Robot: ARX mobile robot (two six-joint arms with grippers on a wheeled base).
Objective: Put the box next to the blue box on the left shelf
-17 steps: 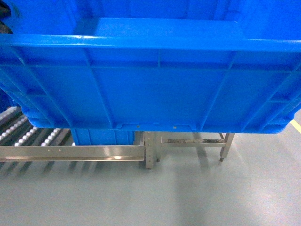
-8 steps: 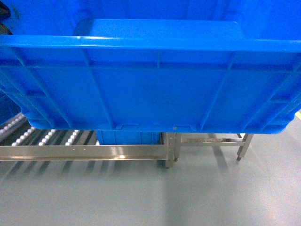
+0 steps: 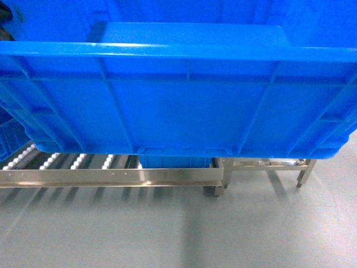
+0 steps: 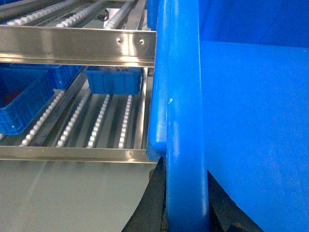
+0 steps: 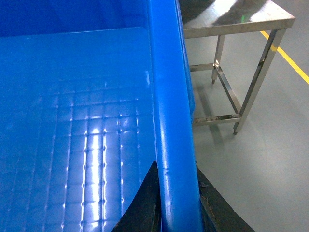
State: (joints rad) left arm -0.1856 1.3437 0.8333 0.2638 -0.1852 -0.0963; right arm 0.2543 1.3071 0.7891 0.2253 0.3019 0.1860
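Note:
The box (image 3: pixel 178 95), a large bright-blue ribbed crate, fills the upper head view, held above the floor. My left gripper (image 4: pixel 186 205) is shut on its left rim, with black fingers (image 4: pixel 153 203) on either side of the rim. My right gripper (image 5: pixel 177 203) is shut on the right rim (image 5: pixel 169 96). The left shelf (image 3: pixel 106 177) shows as white rollers behind a steel lip, low and left in the head view. A smaller blue box (image 4: pixel 113 79) sits far back on the shelf's rollers (image 4: pixel 99 121). The crate hides both grippers in the head view.
A second blue bin (image 4: pixel 24 96) lies on the rollers at the left. An upper rack level with a steel rail (image 4: pixel 72 46) runs above the lane. A steel-legged table (image 5: pixel 241 72) stands right of the shelf, beside a yellow floor line (image 5: pixel 285 55). Grey floor (image 3: pixel 178 229) lies in front.
In the head view the shelf lip, the blue box behind it and the steel table have all slid to the right. The crate stays clamped in both grippers at the same height.

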